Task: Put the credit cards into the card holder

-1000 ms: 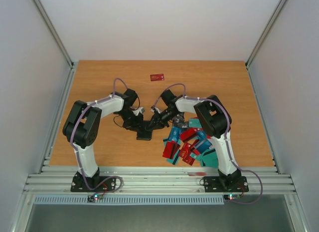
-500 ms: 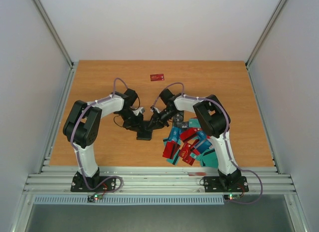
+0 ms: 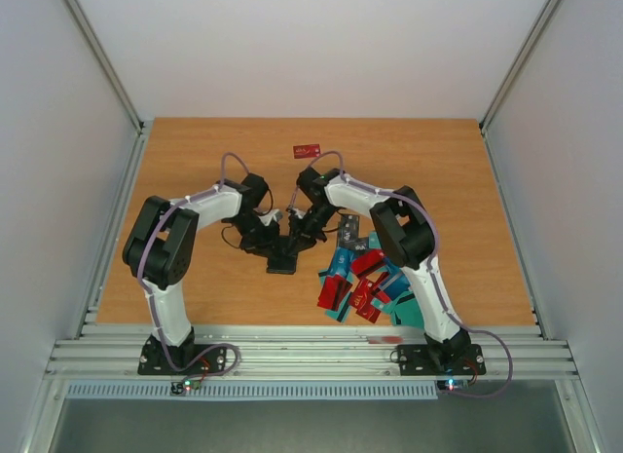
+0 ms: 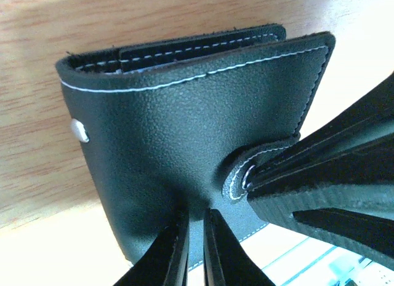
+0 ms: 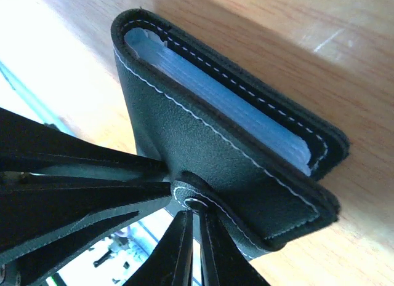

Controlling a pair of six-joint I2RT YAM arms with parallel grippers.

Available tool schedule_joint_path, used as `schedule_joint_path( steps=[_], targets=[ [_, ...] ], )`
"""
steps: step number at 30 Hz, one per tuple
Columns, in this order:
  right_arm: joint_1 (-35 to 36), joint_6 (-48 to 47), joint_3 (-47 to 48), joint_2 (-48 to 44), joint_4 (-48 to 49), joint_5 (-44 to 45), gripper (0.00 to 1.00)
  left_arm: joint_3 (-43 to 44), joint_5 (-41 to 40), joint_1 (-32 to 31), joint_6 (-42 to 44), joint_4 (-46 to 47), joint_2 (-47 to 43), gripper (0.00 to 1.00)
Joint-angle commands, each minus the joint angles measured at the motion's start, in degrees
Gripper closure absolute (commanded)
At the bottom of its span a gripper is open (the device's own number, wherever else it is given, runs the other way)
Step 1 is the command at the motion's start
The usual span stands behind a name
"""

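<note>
The black card holder (image 3: 283,264) is held between both grippers above the table's middle. In the left wrist view the card holder (image 4: 172,138) fills the frame, folded, with white stitching. My left gripper (image 4: 196,217) is shut on its lower cover. My right gripper (image 5: 196,215) is shut on the holder's snap tab (image 5: 188,197); clear sleeves (image 5: 221,107) show inside the fold. In the top view the left gripper (image 3: 275,242) and right gripper (image 3: 302,233) meet over the holder. The credit cards (image 3: 365,278), red and teal, lie in a heap at the right.
One red card (image 3: 308,151) lies alone toward the far middle of the wooden table (image 3: 195,161). The card heap lies beside the right arm's base link (image 3: 428,297). Metal rails (image 3: 311,354) run along the near edge.
The right arm's wrist and forearm have swung left and farther back, while its gripper stays on the holder. The left arm and the holder have barely moved.
</note>
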Motion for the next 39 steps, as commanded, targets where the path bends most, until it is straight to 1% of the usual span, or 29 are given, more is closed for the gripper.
schedule_joint_path(
  steps=[1,6,10,13,17,18,21,23,28,32,36,39],
  targets=[
    [5.3,-2.3,2.3,6.6,-11.0,12.0,0.94,-2.7,1.2,-1.2,-0.4,5.4,2.6,0.90],
    [6.3,-1.1,5.4,9.6,-14.8,16.8,0.94,-4.2,1.4,-1.2,-1.0,7.1,1.6,0.90],
    [6.4,0.6,9.1,13.3,-18.6,19.9,0.95,-5.6,0.4,-1.2,-1.7,8.9,-1.0,0.90],
    [6.7,1.2,11.5,15.8,-20.8,20.8,0.94,-6.8,-0.3,-1.2,-2.9,10.9,-3.7,0.90],
    [7.0,0.8,14.8,18.8,-23.6,21.0,0.94,-8.5,1.0,-1.2,-4.7,14.5,-6.7,0.88],
    [7.1,0.7,15.0,19.0,-23.6,20.7,0.94,-8.7,0.8,-1.2,-5.0,15.0,-7.3,0.88],
    [7.1,0.5,14.8,19.0,-23.3,19.8,0.95,-9.0,0.1,-1.2,-5.8,16.4,-8.6,0.81],
    [7.1,0.3,14.7,19.1,-23.1,19.5,0.95,-9.0,0.5,-1.2,-6.0,17.8,-8.4,0.79],
    [7.1,-0.3,14.4,18.8,-22.8,18.7,0.95,-7.9,1.4,-1.2,-6.0,19.5,-6.2,0.79],
    [7.0,-0.3,14.0,18.4,-22.0,17.5,0.95,-6.0,1.3,-1.2,-4.7,17.0,-4.1,0.81],
    [6.8,-0.3,13.2,16.9,-19.7,15.3,0.95,-8.4,2.9,-1.2,-3.4,17.7,-6.7,0.81],
    [6.4,-0.1,11.5,13.6,-16.2,12.0,0.95,-10.8,4.7,-1.2,-1.8,18.2,-8.4,0.81]
  ],
)
